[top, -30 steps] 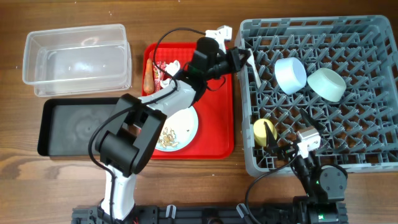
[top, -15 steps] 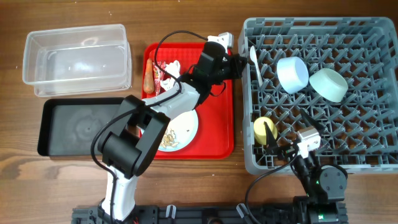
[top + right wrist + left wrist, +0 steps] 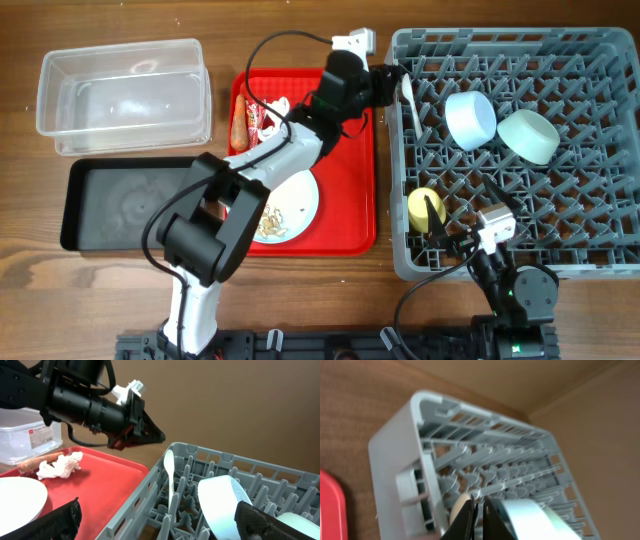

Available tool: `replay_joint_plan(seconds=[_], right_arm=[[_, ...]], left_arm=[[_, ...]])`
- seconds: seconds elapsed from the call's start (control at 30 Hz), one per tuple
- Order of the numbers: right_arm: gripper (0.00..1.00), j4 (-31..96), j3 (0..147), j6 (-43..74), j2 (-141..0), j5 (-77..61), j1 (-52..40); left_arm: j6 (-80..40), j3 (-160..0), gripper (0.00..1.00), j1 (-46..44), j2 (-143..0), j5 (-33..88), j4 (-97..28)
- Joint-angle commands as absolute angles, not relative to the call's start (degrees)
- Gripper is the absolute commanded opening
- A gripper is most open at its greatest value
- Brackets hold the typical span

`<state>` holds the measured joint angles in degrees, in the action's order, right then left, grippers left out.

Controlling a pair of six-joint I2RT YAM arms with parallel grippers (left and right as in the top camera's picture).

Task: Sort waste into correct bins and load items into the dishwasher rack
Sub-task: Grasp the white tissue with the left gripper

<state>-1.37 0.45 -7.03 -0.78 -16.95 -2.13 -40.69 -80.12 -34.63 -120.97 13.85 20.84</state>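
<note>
Shifted to the dishwasher rack's (image 3: 510, 38) corner, the left gripper (image 3: 397, 75) is pinched nearly closed and empty. The white spoon (image 3: 409, 100) stands racked just beside it, with two bowls (image 3: 468, 120) and a yellow cup (image 3: 424, 210). The right gripper (image 3: 157, 505) is spread wide.

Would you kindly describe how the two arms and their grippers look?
The left arm has a white link between black joints, a looping black cable and a white clip near its wrist. The left gripper is black and tapered. The right gripper has black fingers and a white block behind them.
</note>
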Motion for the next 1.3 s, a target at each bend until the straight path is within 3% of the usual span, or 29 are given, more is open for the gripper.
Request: replay_joint_plan(seconds=[0.0, 0.27, 0.3, 0.33, 0.47, 0.57, 0.7, 0.8, 0.87, 0.97, 1.27], right_arm=[[1.00, -1.65, 0.30, -7.51, -0.27, -18.09, -1.85], [1.00, -1.65, 0.30, -7.51, -0.27, -18.09, -1.85], [1.00, -1.65, 0.30, -7.49, -0.27, -18.09, -1.85], [0.99, -1.65, 0.30, -7.51, -0.27, -18.09, -1.85], [1.00, -1.65, 0.30, -7.51, -0.27, -18.09, -1.85], [1.00, -1.65, 0.30, -7.51, -0.27, -18.09, -1.85], [1.00, -1.65, 0.30, -7.51, -0.27, -18.09, -1.85], [1.00, -1.65, 0.30, -7.51, -0.27, -18.09, -1.85], [1.00, -1.65, 0.30, -7.51, -0.27, -18.09, -1.85], [1.00, -1.65, 0.30, -7.51, -0.27, -18.09, -1.85], [1.00, -1.65, 0.30, -7.51, -0.27, -18.09, -1.85]], left_arm=[[-40.73, -80.82, 0.08, -38.04, -123.79, 10.44, 20.05], [-34.72, -80.86, 0.05, -37.82, -117.36, 16.73, 15.20], [-33.74, -80.86, 0.17, -37.26, -115.77, 16.03, 13.19], [-32.45, -80.86, 0.49, -36.47, -113.47, 14.94, 9.96], [-26.17, -80.86, 0.88, -31.48, -101.06, 12.10, -11.29], [-20.27, -80.86, 0.82, -26.37, -94.02, 10.50, -28.25], [-24.75, -80.62, 0.74, -20.12, -92.05, 4.86, -49.82], [-25.04, -77.38, 0.68, -19.81, -92.95, 6.46, -56.34], [-26.41, -74.26, 0.70, -22.11, -92.97, 6.28, -55.81], [-32.53, -71.53, 0.73, -24.45, -92.97, -3.68, -54.11], [-19.42, -67.75, 0.71, -23.99, -102.72, -10.22, -22.13]])
